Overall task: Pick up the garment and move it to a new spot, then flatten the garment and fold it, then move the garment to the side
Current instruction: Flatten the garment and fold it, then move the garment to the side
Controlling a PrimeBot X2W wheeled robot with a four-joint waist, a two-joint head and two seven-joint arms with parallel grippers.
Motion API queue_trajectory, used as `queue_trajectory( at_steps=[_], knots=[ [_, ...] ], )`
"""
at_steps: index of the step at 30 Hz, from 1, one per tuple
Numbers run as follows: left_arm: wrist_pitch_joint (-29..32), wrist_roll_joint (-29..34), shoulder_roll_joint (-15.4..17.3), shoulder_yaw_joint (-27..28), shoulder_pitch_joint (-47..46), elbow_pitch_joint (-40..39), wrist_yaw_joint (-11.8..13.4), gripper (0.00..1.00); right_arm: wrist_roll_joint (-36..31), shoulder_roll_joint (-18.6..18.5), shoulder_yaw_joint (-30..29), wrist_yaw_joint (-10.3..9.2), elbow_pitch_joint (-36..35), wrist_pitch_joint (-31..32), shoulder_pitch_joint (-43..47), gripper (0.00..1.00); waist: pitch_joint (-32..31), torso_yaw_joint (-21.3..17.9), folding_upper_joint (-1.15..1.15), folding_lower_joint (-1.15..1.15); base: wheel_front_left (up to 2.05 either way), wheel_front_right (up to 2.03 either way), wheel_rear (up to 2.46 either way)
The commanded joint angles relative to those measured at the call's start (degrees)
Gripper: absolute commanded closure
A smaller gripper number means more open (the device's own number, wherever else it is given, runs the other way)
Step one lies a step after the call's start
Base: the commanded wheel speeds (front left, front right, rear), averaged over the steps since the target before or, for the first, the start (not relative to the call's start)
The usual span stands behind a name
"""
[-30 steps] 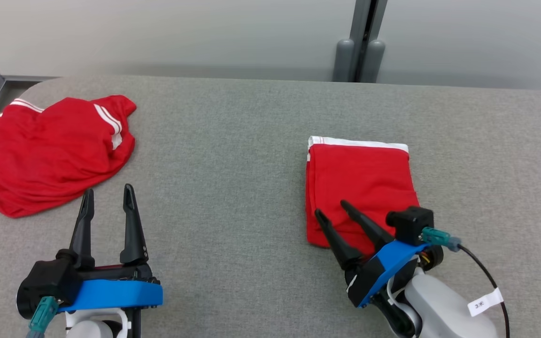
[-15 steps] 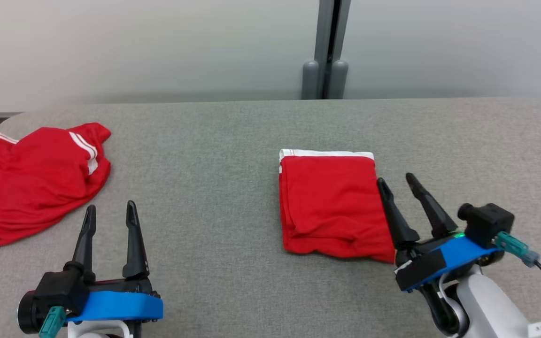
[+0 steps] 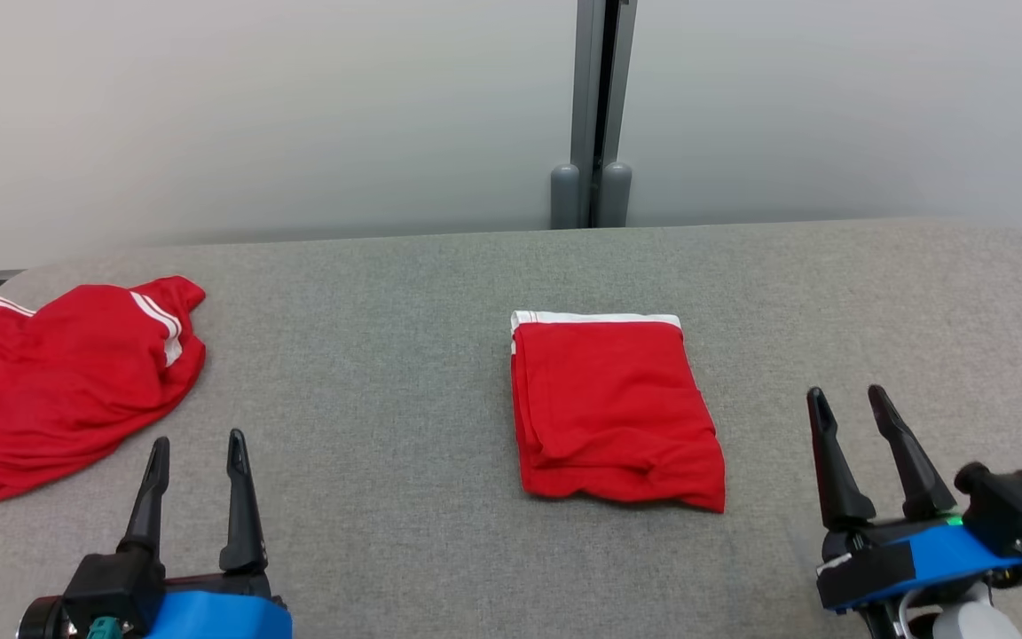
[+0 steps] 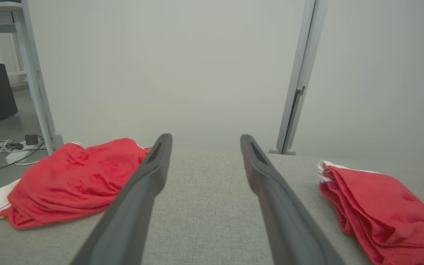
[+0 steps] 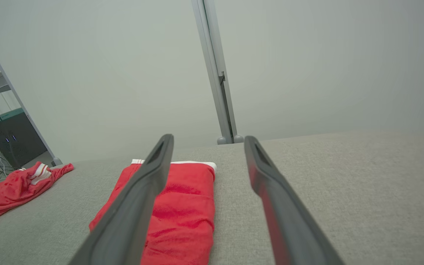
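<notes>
Wall [image 3: 298, 115]: pale grey panels behind the table; a grey upright post [image 3: 595, 98] splits them, its two rounded feet standing at the table's far edge
Table [image 3: 404, 355]: grey fabric-covered top with rounded far corners; both garments lie on it, well apart from each other
Crumpled garment [image 3: 58, 373]: red with white stripes; heaped loosely at the table's left edge
Folded garment [image 3: 613, 413]: red with a white band along its far edge; folded into a compact rectangle and lying flat near the middle of the table; its near edge is slightly rumpled; neither gripper touches it
Left gripper [image 3: 196, 441]: lower left of the head view; released, fingers spread with only bare table between them; near the crumpled garment but apart from it
Right gripper [image 3: 846, 392]: lower right; released and empty; off to the right of the folded garment, clear of the cloth
</notes>
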Motion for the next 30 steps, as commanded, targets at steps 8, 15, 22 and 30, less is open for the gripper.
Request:
queue_trajectory(
  at_steps=[8, 15, 22, 30],
  knots=[
    [-0.2, 1.4, 1.2, 0.0, 2.6, 0.6, 0.2, 0.00, -3.8, 2.4, -4.1, 0.01, -5.6, 2.2, 5.9, 0.00, -1.0, 0.7, 0.00, 0.01, 0.00, 0.00, 0.00],
    [-0.1, 1.3, 1.4, -0.4, 2.9, 0.8, 0.6, 0.00, -6.4, 3.8, -5.6, 0.01, -9.5, 4.8, 8.5, 0.00, -1.3, 1.8, 0.00, 0.01, 0.00, 0.00, 0.00],
    [0.9, 1.6, 1.6, -1.2, 2.6, 0.0, 1.0, 0.00, -8.9, 4.5, -6.4, 0.01, -11.9, 7.7, 9.8, 0.00, -1.4, 2.4, 0.00, 0.01, 0.00, 0.00, 0.00],
    [1.5, 1.3, 2.1, -1.5, 2.7, -0.7, 1.3, 0.00, -10.0, 4.7, -6.6, 0.01, -13.1, 9.5, 10.5, 0.00, -1.2, 2.7, 0.00, 0.01, 0.00, 0.00, 0.00]
  ],
)
